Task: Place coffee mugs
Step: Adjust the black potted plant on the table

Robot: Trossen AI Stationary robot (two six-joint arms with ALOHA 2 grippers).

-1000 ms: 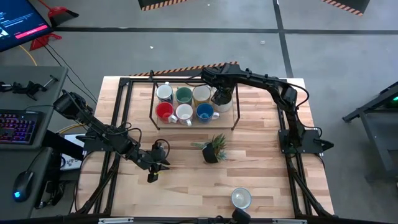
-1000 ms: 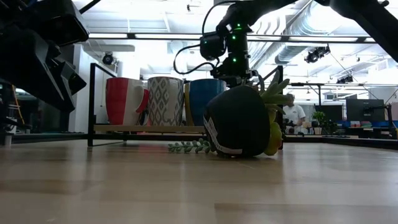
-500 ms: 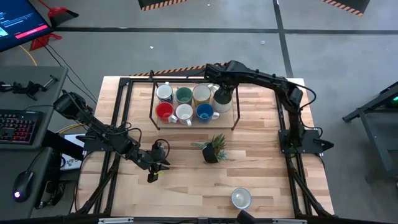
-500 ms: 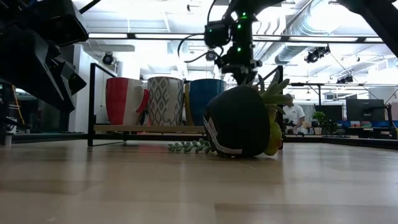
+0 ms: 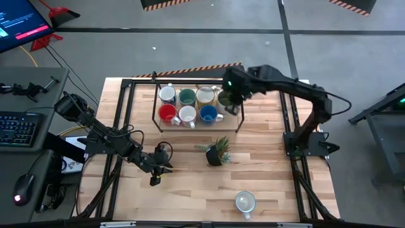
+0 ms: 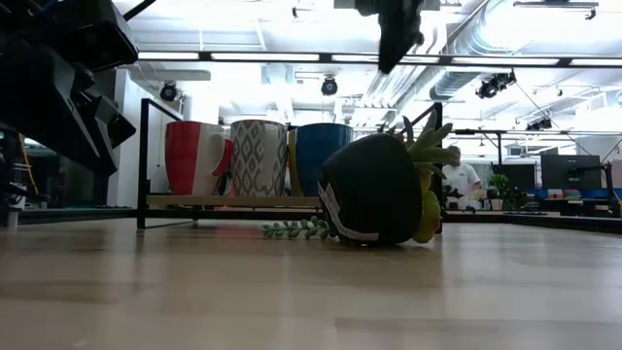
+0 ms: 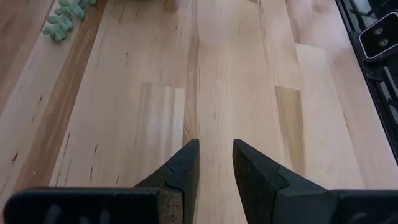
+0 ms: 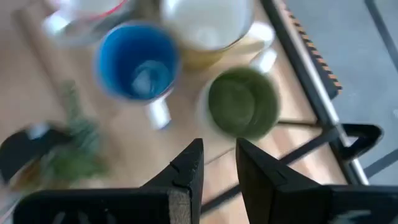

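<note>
the right gripper [image 5: 231, 92] is up in the air over the far-right end of the rack [image 5: 155, 107], with nothing between its fingers, which sit close together with a narrow gap. straight under it is the olive green mug [image 8: 243, 102], standing upright on the rack. right next to that, going away from the gripper along the far row, are a cream mug [image 5: 204, 96], a teal green mug [image 5: 186, 97] and a white mug [image 5: 167, 94]. the near row has a blue mug [image 5: 208, 114], another white mug [image 5: 187, 114] and a red mug [image 5: 167, 113].

so that's seven on the rack. looks like one slot in the near row, beside the blue one and just below the gripper's spot, is bare.

one last mug [image 5: 245, 202] sits well apart from the gripper, near the front edge of the table, past the little potted plant [image 5: 218, 151]. i'd guess that's all that's left.

the left gripper [image 5: 156, 175] is parked low over the table's left front, fingers [image 7: 180, 168] narrowly apart and holding nothing.
</note>
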